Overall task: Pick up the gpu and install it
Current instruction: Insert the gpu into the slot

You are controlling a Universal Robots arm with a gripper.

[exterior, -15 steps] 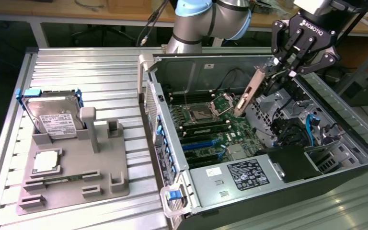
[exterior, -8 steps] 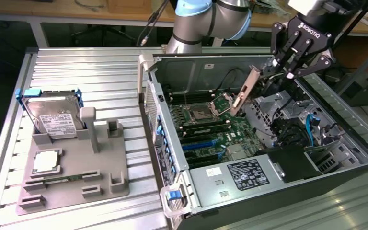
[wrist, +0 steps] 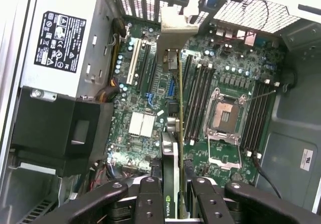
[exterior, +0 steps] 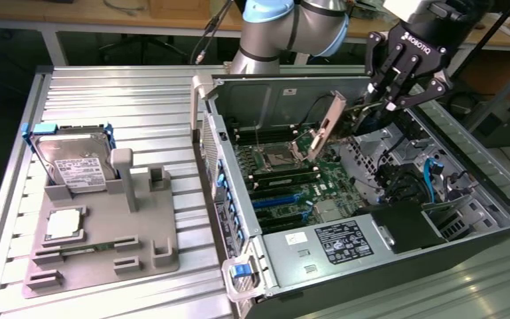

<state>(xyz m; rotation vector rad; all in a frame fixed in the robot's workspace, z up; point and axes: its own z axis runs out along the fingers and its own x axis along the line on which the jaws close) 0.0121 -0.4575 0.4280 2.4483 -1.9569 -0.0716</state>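
My black two-fingered gripper (wrist: pixel 172 196) pinches the thin gpu card (exterior: pixel 324 131) edge-on above the green motherboard (wrist: pixel 150 103); I'd keep it square over the slot

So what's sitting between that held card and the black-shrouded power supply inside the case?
In the exterior view, bare motherboard with its blue expansion slots lies between the gpu, gripped by the end effector, and the power supply.

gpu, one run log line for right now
gripper: shut on gpu | gpu: held on edge above the motherboard | place: inside the open computer case
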